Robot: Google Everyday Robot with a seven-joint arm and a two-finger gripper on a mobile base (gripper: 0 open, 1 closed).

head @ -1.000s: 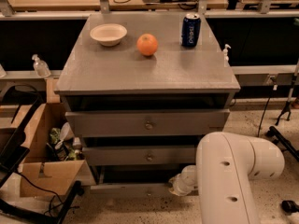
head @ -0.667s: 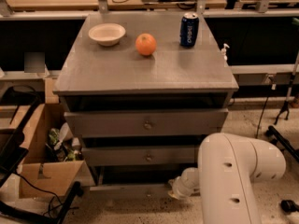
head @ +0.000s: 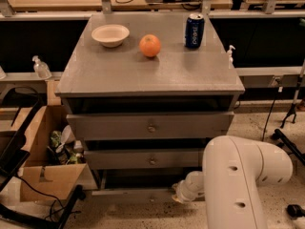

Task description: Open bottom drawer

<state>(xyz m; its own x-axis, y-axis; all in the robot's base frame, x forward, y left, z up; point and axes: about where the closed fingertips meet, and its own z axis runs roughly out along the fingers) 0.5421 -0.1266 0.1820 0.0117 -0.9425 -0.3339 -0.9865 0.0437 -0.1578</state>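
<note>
Bottom drawer: The lowest flat grey drawer front [head: 128, 193] is sitting at the foot of the grey three-drawer cabinet [head: 152, 80], just above the speckled floor [head: 143, 216]. You are seeing it as a narrow pale strip with a dark gap above it.
Gripper position: The gripper [head: 178, 197] is hanging low at the right end of that drawer front, close to the floor.
Gripper state: It is clenched, but you cannot tell whether it is touching the drawer.
Arm: The bulky white robot arm [head: 243, 175] is filling the lower right and covering the right ends of the two lower drawers.
Upper drawers: The middle grey drawer [head: 138, 159] and the top grey drawer [head: 119, 126] are each showing a small round knob at centre.
Cabinet top: A shallow white bowl [head: 110, 35] is resting at the back left, a round orange fruit [head: 150, 46] near it, and an upright blue drink can [head: 194, 30] at the back right, all apart.
Left side: An open brown cardboard box [head: 43, 178] is standing beside the cabinet.
</note>
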